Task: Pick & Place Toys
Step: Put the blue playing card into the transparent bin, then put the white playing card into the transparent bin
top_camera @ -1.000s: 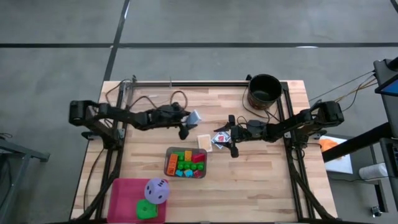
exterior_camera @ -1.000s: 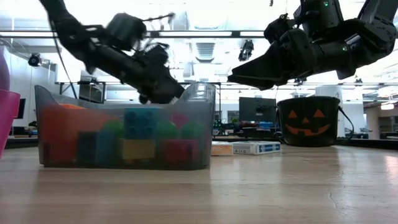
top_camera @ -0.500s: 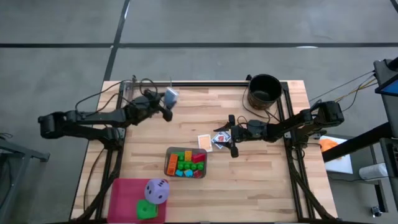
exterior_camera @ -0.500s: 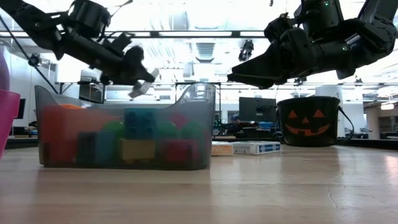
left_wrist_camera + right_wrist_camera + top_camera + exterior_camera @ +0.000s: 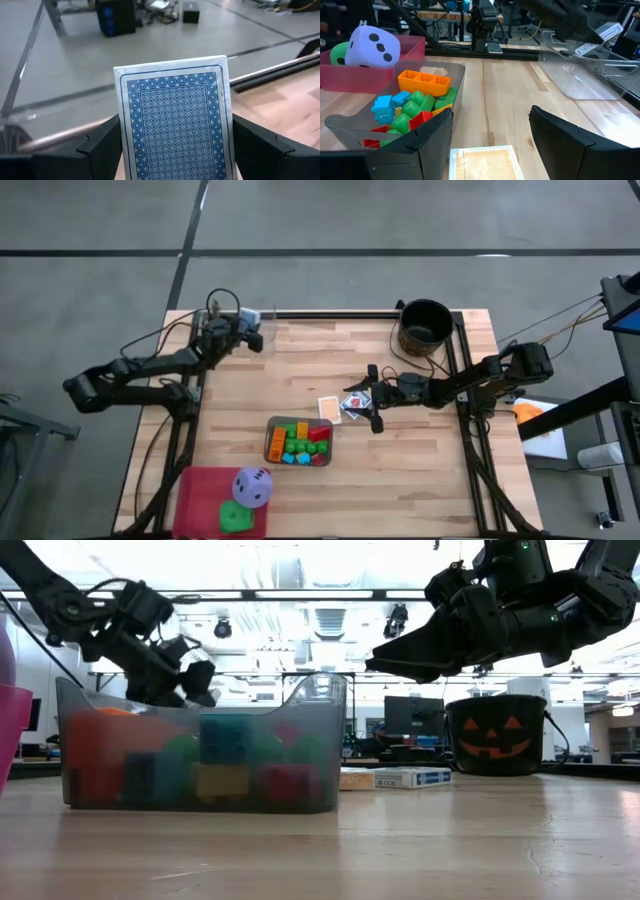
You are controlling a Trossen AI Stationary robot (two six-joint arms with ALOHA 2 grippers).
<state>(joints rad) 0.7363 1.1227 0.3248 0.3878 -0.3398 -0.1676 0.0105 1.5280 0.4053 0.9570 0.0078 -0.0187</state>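
1. Blue-backed, the card now rides with the left gripper at the far left corner of the table; a second ago that gripper was over the middle of the table, near the grey tray.
2. Its jaws are closed on the card's two side edges, with the card standing upright between the fingers in the left wrist view.
3. Across the same second the right gripper has not moved: it hangs above the table right of centre, jaws parted and gripping nothing.
4. Two small flat cards lie on the table just beside the right jaws; in the right wrist view an orange-patterned one lies between the two fingers, below them.
5. Plastic blocks in green, orange, red and blue fill the grey tray, which sits near the table's middle, unchanged.
6. Purple die and green die rest in the pink bin at the near left corner.
7. Black bucket stands at the far right of the table, well apart from both grippers.
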